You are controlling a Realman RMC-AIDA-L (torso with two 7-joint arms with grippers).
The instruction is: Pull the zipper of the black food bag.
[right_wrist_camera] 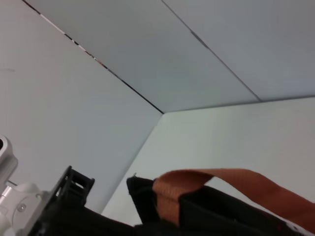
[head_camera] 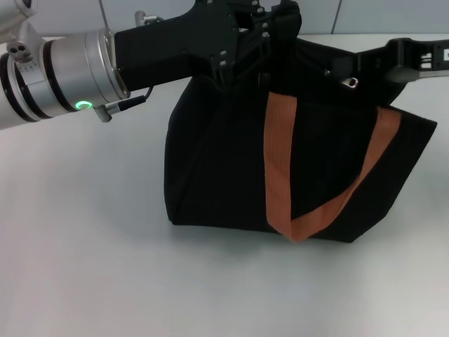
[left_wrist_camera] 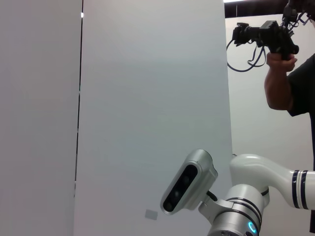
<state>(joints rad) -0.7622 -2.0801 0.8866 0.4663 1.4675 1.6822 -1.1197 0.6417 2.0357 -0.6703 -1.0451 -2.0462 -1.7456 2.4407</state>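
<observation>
Standing on the desk (head_camera: 84, 267), the black food bag (head_camera: 224, 175) shows its zipper (head_camera: 349, 83) at the top edge, near the right end effector (head_camera: 365, 67). Left end effector (head_camera: 270, 38) apparently steadies the opposite top end; both grippers are closed at the bag's top.

We count one black food bag (head_camera: 231, 168) on one white counter (head_camera: 84, 267). On the bag we see one orange-brown strap (head_camera: 280, 168) on the front side, and in the right wrist view one more strap (right_wrist_camera: 221, 179) over the top edge, so two straps in total. We find one small silvery zipper (head_camera: 349, 83) at the top of the bag. Two robot arms are at the bag, each with one hand: one left hand (head_camera: 270, 31) and one right hand (head_camera: 365, 67). In the left wrist view we count one person (left_wrist_camera: 290, 73) holding one black cabled device.
</observation>
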